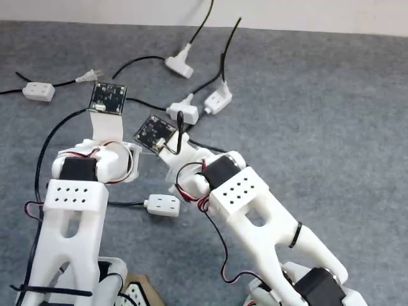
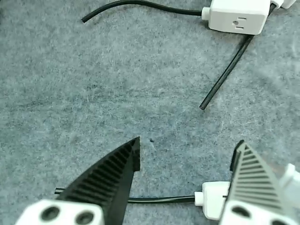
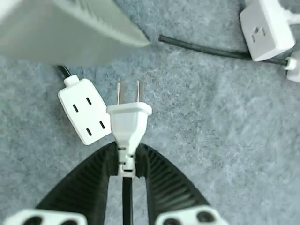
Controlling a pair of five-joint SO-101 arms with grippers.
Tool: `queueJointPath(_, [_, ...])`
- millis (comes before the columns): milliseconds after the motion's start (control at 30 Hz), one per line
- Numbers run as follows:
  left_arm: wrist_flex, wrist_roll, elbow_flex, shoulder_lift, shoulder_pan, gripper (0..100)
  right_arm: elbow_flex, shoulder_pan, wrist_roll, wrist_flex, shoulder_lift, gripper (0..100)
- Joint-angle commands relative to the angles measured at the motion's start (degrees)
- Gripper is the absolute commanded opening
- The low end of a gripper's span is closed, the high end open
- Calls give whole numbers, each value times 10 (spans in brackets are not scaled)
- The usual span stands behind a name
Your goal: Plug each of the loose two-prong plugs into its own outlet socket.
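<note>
The right gripper (image 3: 125,164) is pinched narrow on the neck of a white two-prong plug (image 3: 128,119). Its prongs point away, just beside an outlet socket (image 3: 86,111) lying on the grey desk (image 3: 211,140). The left gripper (image 2: 188,142) gapes wide over the desk, holding nothing.

Two white robot arms (image 1: 73,197) (image 1: 245,194). Five white outlet sockets (image 1: 38,91) (image 1: 162,204) (image 1: 182,111) (image 1: 218,101) lie on the grey desk (image 1: 331,127). Four white plugs (image 1: 89,76) (image 1: 180,65) (image 3: 127,117): one loose at upper left, two plugged into sockets at upper middle, one held in a tool (image 3: 126,146).
</note>
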Motion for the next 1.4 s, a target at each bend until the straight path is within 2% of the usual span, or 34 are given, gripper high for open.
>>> queueJointPath(0, [-10, -5, -17, -1, 4, 316, -6, -6, -30, 3, -3, 8])
queueJointPath(333, [-14, -4, 35, 0, 64, 316, -51, -12, -57, 43, -4, 8])
queueJointPath(600, [-22, -4, 52, 0, 68, 316, -105, -29, -58, 96, -5, 8])
queueJointPath(800, [-22, -4, 59, 0, 71, 316, -118, -29, -62, 100, -5, 8])
queueJointPath(1000, [-20, -4, 73, 0, 109, 316, -118, -15, -67, 99, -4, 8])
queueJointPath(1233, [-19, -3, 70, -2, 105, 316, -117, 6, -61, 108, -4, 8])
queueJointPath(1367, [-23, -8, 44, -1, 36, 316, -117, 7, -18, 155, -3, 8])
